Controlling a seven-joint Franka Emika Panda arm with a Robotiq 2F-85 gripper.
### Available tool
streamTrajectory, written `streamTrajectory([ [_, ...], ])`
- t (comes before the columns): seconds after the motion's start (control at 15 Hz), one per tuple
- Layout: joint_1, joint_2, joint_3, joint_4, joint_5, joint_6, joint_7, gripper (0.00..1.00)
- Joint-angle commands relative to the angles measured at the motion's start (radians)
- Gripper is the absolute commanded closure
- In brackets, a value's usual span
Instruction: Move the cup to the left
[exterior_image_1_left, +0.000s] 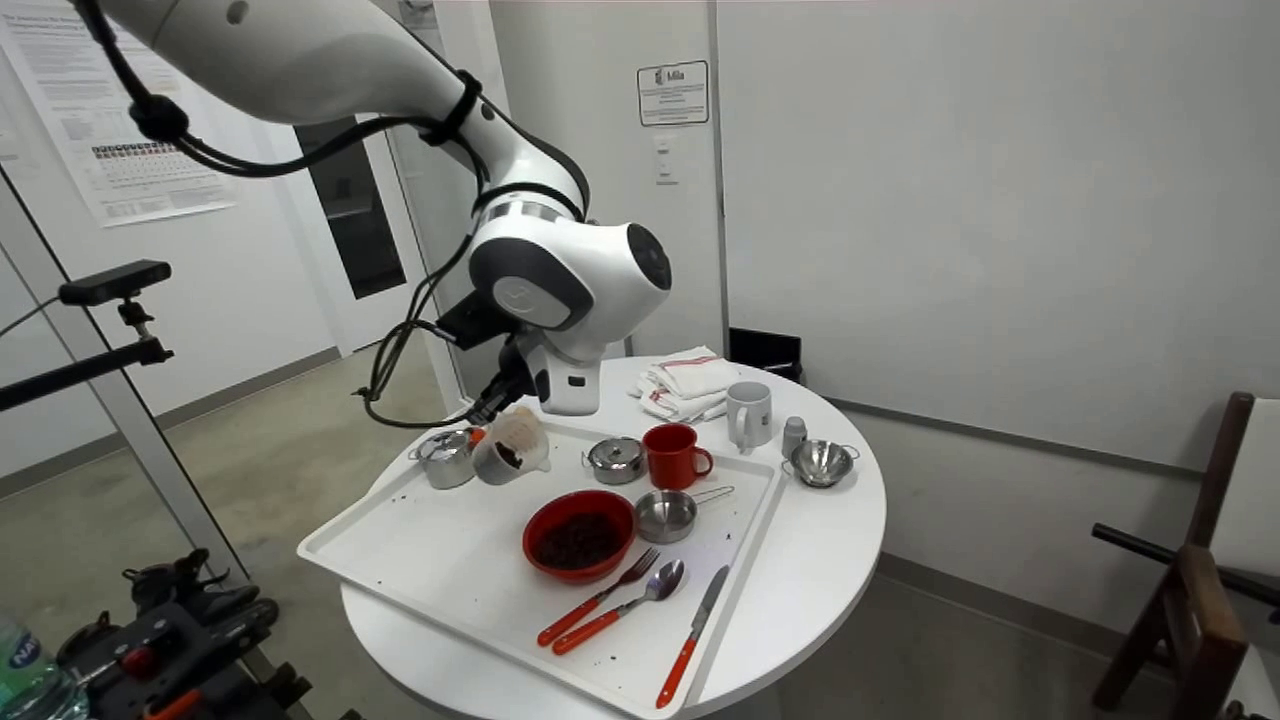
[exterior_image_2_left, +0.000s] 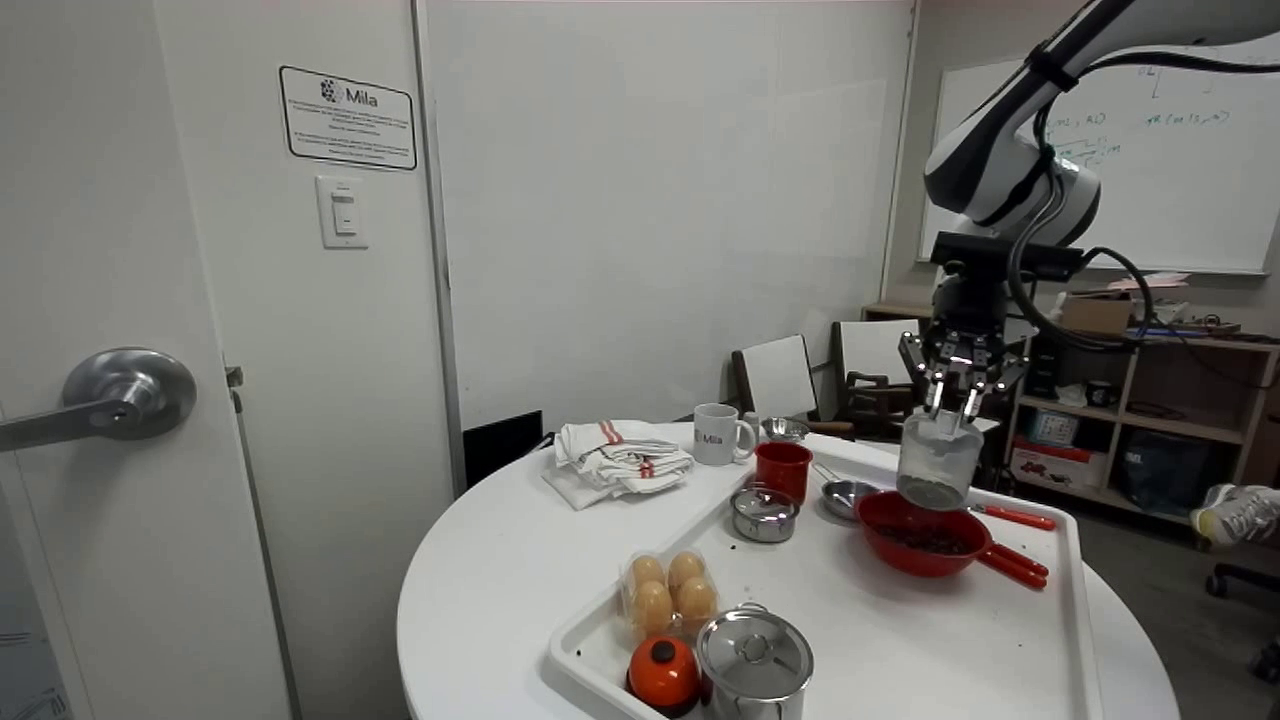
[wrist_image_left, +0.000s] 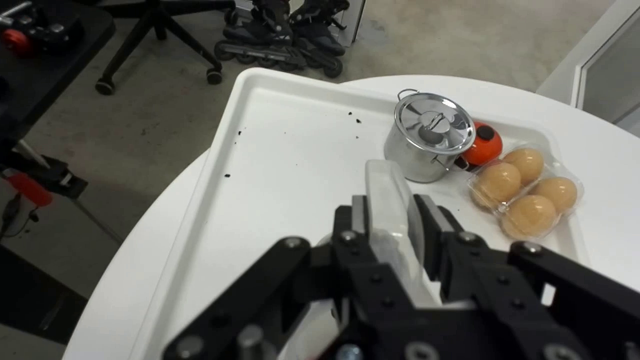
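Broadly, a round white surface is partly covered by a white tray, on which a red bowl is set. Near that bowl and higher than its rim, the translucent cup is held in the air, apparently tilted; whether it is directly over the bowl cannot be told. Judged from this, the grasping and the lifting can be taken as done. What seems to be left is for the cup to be carried leftward, lowered clear of the bowl and released; how much of the sideways move is already covered cannot be told, nor which side is meant by left. Above the bowl's level too, the gripper is drawn nearly together, only a narrow gap being left. By its fingers a pale strip, probably the cup's handle, is pinched from both sides in the wrist view. Smallest of all, dark bits are seen inside the bowl.
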Motion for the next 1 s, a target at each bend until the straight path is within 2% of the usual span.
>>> streamTrajectory([
  [0.0,-0.004,-0.003,-0.01,-0.006,0.061,-0.056,0.014,0.9],
  [0.53,-0.017,0.001,-0.02,-0.002,0.194,-0.14,0.031,0.9],
  [0.67,0.003,0.005,-0.03,0.003,0.162,-0.115,0.027,0.9],
  [0.73,0.003,0.005,-0.032,0.003,0.162,-0.116,0.027,0.74],
  [0.93,0.004,0.007,-0.033,0.003,0.162,-0.115,0.027,0.74],
])
